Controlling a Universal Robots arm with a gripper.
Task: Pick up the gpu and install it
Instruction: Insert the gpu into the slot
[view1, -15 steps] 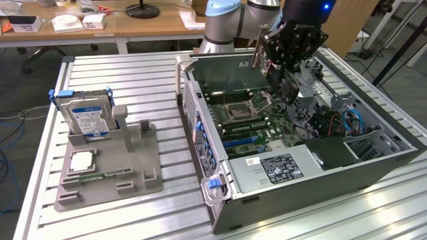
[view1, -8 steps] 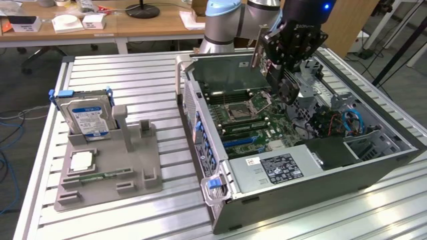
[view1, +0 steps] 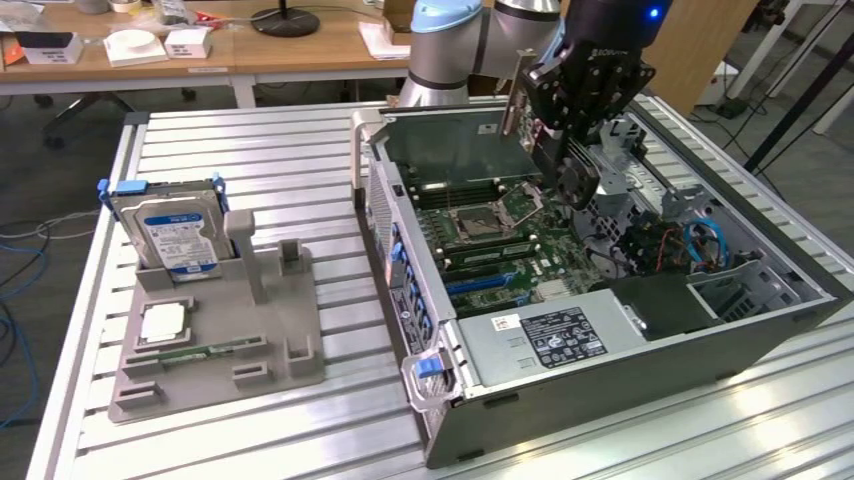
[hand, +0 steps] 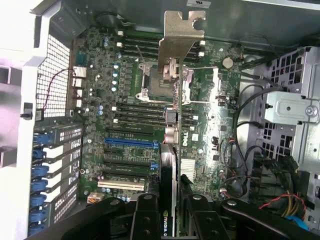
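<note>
Gripper (view1: 567, 140) (hand: 172, 202) pinching graphics card (view1: 571, 178) (hand: 169, 180) over open computer case (view1: 534, 400)

Gripper sits in the upper right of the exterior view, pointing down into the case. Its black fingers (hand: 145, 220) are pressed on both faces of the graphics card, so the card is clamped between them. The card is held on edge and a bit tilted, with its round fan facing the exterior view's left. Its silver end bracket (view1: 511, 95) (hand: 181, 37) sticks up toward the far wall of the case. In the wrist view the card is seen edge-on, running from the fingers across the motherboard (view1: 494, 235) (hand: 130, 100) to the bracket. It passes just beside the processor socket (view1: 474, 222) (hand: 150, 80). The card's lower edge hangs over the board. Can't tell if it touches; it is not seated in a slot. A blue slot (hand: 130, 142) and a white slot (hand: 120, 185) lie off to one side of the card, both bare.

In the case nearer the camera, a grey power supply (view1: 561, 335) with a black label lies at the lower centre. Blue cables (view1: 701, 245) and a metal drive cage are at the exterior view's right.

Well apart, on the exterior view's left, a grey holder (view1: 254, 350) lies on the slatted metal table (view1: 267, 150). A hard drive (view1: 167, 225) with a blue label stands upright in the holder's far end. A square silver chip (view1: 163, 322) lies flat in front of it, and a narrow green memory stick (view1: 200, 352) lies just nearer than the chip. Wooden desks run along the top edge.
</note>
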